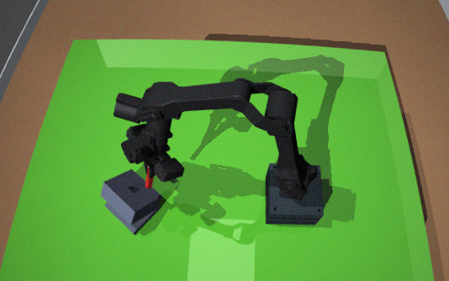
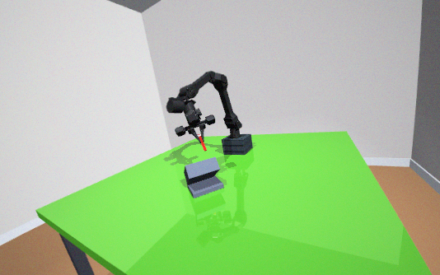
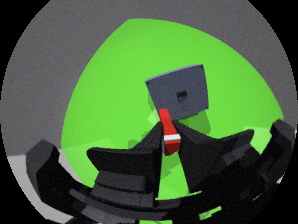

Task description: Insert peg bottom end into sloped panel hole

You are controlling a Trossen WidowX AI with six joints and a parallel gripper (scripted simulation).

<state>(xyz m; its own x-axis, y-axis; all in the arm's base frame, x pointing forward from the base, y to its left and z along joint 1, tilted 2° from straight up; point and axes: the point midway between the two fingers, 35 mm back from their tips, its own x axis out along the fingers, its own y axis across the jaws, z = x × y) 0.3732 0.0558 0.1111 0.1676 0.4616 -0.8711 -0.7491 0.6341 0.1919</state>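
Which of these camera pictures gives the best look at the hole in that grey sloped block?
The wrist view: it faces the sloped panel nearly head-on, so the hole shows as a dark spot beyond the red peg. The top view shows only a faint mark. In the exterior view the hole cannot be made out.

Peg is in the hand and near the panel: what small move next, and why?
Probably a short advance along the hole's axis, correcting aim first. The hand is shut on the red peg, held tilted above the sloped panel. In the wrist view the peg's tip sits low and left of the hole, and the exterior view shows the peg clear of the panel, not yet inserted.
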